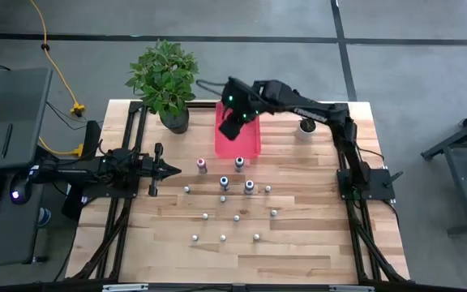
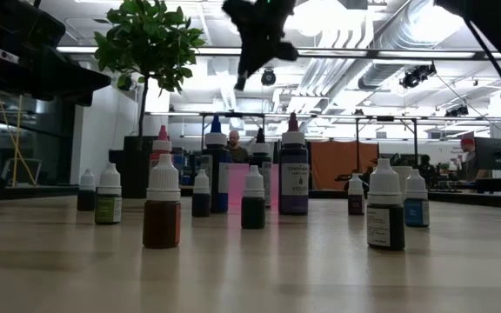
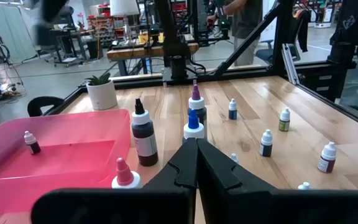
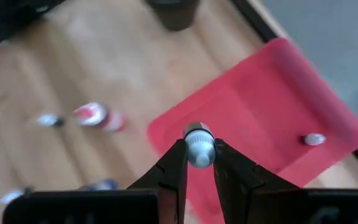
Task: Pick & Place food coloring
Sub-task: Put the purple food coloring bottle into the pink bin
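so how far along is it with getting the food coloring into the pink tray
Early on. Done: one small bottle already lies in the pink tray. In hand: the right gripper is shut on a white-capped bottle, held above the tray. Left: over a dozen bottles, such as the tall purple one, stand on the table. The left gripper waits shut at the table's left side.

Workshop: exposed ceiling ducts [image 2: 390, 39], workbenches [image 3: 148, 53].

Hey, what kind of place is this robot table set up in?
Probably an open workshop or robotics lab: exposed ducts run across the ceiling, workbenches crowded with equipment stand behind the table, and a computer desk sits beside it.
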